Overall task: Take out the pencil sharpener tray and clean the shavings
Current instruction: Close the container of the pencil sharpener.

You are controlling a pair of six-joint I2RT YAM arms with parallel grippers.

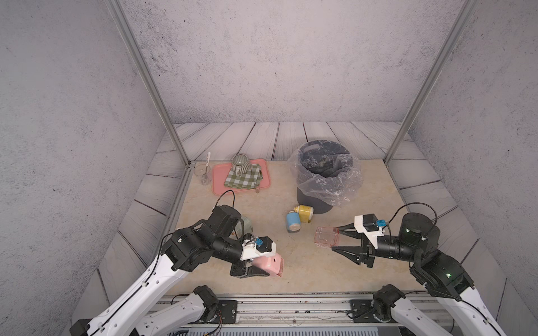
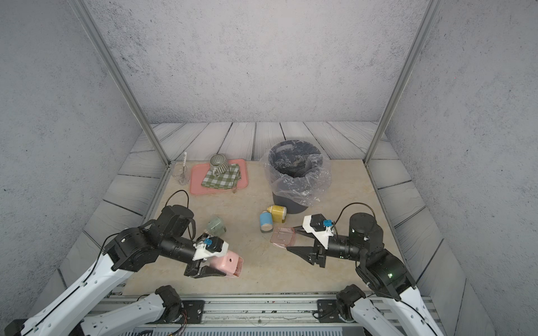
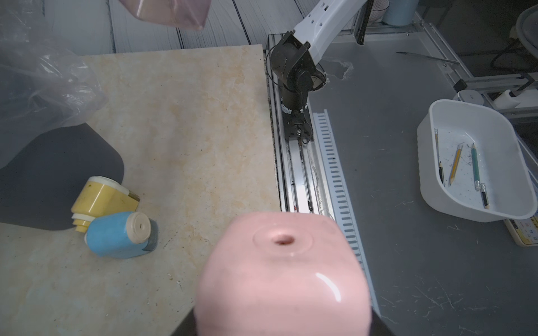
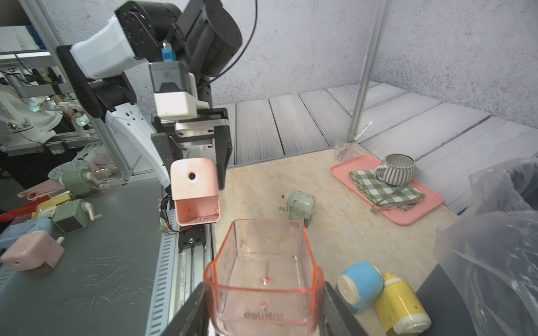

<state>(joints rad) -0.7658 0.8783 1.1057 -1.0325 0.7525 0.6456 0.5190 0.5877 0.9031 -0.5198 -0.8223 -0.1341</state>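
my left tool (image 1: pixel 263 267) clamps 1 pink sharpener (image 1: pixel 273 260), right tool (image 1: pixel 335 239) grips 1 clear tray (image 1: pixel 326 237); 3 more sharpeners (image 1: pixel 292 222) on worktop (image 1: pixel 378 189).

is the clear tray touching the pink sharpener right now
Apart. Both top views show a strip of bare tabletop between the tray and the pink sharpener.
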